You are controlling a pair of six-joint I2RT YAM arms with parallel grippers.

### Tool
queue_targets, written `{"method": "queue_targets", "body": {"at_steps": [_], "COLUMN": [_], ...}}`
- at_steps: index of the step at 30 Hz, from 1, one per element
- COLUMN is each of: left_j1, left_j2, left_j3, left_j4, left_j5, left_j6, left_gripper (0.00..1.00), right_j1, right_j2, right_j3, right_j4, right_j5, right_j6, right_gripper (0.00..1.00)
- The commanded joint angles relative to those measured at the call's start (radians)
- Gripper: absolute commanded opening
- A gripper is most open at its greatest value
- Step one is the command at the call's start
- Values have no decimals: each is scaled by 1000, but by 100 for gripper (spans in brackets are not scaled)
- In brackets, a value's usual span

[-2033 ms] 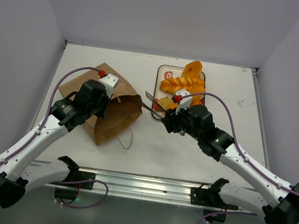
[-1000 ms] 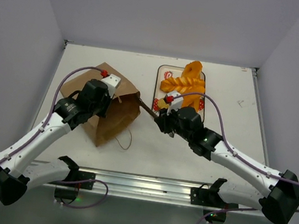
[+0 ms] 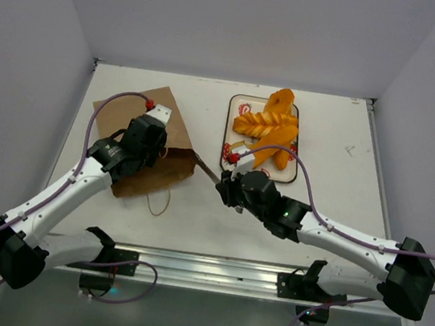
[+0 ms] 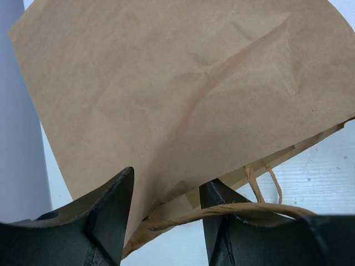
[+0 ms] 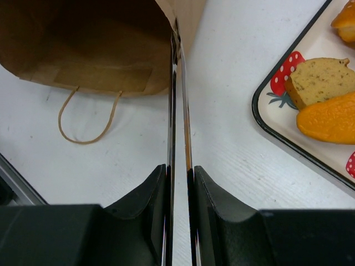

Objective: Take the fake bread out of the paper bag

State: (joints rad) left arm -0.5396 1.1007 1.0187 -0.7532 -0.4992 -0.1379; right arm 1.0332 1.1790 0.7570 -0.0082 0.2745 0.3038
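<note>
The brown paper bag (image 3: 169, 171) lies on its side at the left, its mouth facing the near side. My left gripper (image 3: 155, 148) hovers over it, open. In the left wrist view the bag (image 4: 183, 83) fills the frame beyond the left gripper (image 4: 169, 183), and a twisted handle (image 4: 249, 210) lies across the right finger. My right gripper (image 3: 230, 187) is shut on metal tongs (image 5: 176, 100), whose tips touch the right edge of the bag's mouth (image 5: 83, 50). Fake bread (image 3: 267, 125) sits piled on the tray. I see no bread inside the bag's dark opening.
The strawberry-print tray (image 3: 228, 132) stands at the back centre-right; its corner (image 5: 266, 116) holds a pale slice (image 5: 324, 80) and an orange loaf (image 5: 330, 119). The bag's lower handle (image 5: 89, 119) loops onto the table. A metal rail (image 3: 203, 265) runs along the near edge.
My left gripper has opened and let go of the bag's upper edge, and the bag has sagged and shifted left. My right arm has moved left, bringing the tongs to the bag's mouth.
</note>
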Motion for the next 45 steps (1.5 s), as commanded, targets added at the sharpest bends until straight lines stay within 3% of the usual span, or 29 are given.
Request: {"method": "queue_targets", "body": {"at_steps": [1,22,30,38,45], "left_j1": [-7,-5,44,104,112], "left_j2": [16,88,128,206,174], "left_j3": [44,24,41,67,31], "left_j4": [-5,104,141,153,184], "left_j5": [-93,-150,-62,8,25], "left_j6": [-15,-11,9,-26,-23], "left_gripper": [54,59,59,68,69], "right_j1": [5,5,-39,-70,-74], "right_j2": [16,142,215,312,323], "right_j3": [50,159,223,298,311], "right_j4": [66,57,54,53,53], "right_j5": [32,48,0,-55,-77], "right_j6": [20,-14,-19,-9,-2], "right_gripper": [4,11,12,13,21]}}
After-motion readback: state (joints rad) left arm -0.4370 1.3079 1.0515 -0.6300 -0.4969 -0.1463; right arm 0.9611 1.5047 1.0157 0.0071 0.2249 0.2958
